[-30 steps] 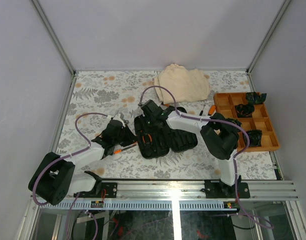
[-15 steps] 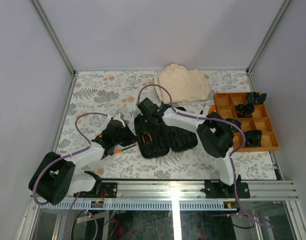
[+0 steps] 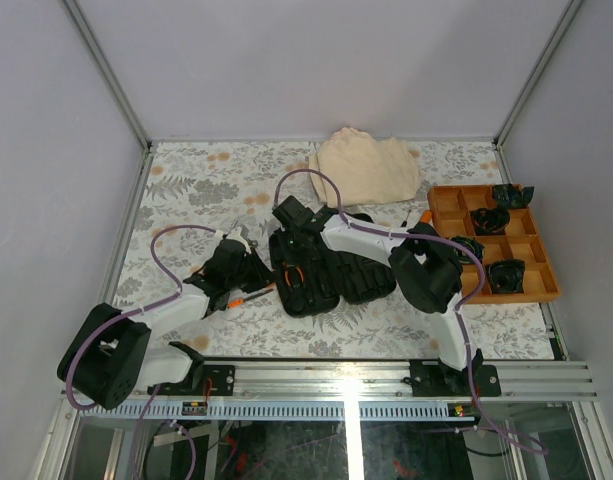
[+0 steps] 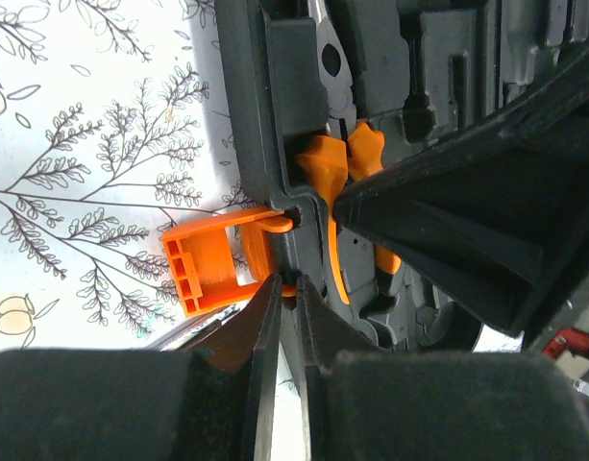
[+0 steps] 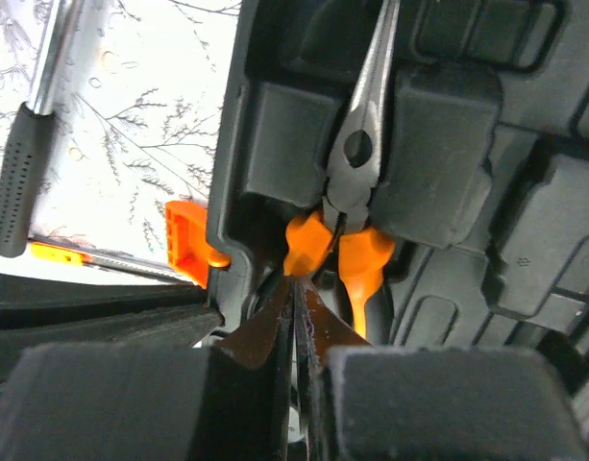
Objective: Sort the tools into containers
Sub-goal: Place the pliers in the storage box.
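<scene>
Lying in the tool case (image 5: 275, 144), pliers (image 5: 359, 178) at the closed right jaws.

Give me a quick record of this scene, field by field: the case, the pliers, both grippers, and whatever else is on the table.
Tool case: open, mid-table, orange latch flipped out on its left side
Pliers: orange-handled, seated in a moulded slot of the case
Left gripper: shut, tips by the latch
Right gripper: shut, tips at the pliers' handle
Elsewhere: beige cloth at the back, compartment tray on the right
</scene>
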Controlling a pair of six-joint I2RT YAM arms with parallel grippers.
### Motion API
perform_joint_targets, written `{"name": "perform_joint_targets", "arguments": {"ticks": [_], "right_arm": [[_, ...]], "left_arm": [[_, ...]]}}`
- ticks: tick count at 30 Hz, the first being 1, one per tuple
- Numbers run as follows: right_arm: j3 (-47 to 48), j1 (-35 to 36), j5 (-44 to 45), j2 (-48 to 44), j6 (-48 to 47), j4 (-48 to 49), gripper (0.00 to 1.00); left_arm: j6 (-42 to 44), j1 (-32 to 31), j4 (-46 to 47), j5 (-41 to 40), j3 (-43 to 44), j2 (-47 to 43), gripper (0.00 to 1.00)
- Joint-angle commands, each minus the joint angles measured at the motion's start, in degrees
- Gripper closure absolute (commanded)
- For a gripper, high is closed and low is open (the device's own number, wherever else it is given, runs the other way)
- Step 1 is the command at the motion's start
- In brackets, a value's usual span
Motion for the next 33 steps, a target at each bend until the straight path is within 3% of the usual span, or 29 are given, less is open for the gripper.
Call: {"name": "perform_joint_targets", "arguments": {"ticks": [1, 9, 18, 24, 33], "right_arm": [[-1.9, 1.0, 3.4, 6.9, -1.4, -4.6, 0.96], [-2.0, 1.0, 4.1, 7.3, -2.0, -5.7, 0.95], [-3.7, 0.9, 5.2, -4.7, -4.3, -0.7, 0.84], [-10.3, 0.6, 8.1, -14.6, -4.4, 7.0, 0.76], [-17.2, -1.4, 4.7, -15.1, -3.2, 10.8, 0.76]], "left_arm": [[1.3, -0.5, -1.4, 1.7, -0.6, 1.6, 0.93], [1.4, -1.0, -1.4, 1.7, -0.3, 1.8, 0.94], [0.6, -1.0, -4.0, -0.7, -0.2, 0.2, 0.94], [0.6, -1.0, -6.1, -1.5, 0.3, -0.7, 0.94], [1.2, -1.0, -8.0, -1.1, 2.0, -0.1, 0.92]]}}
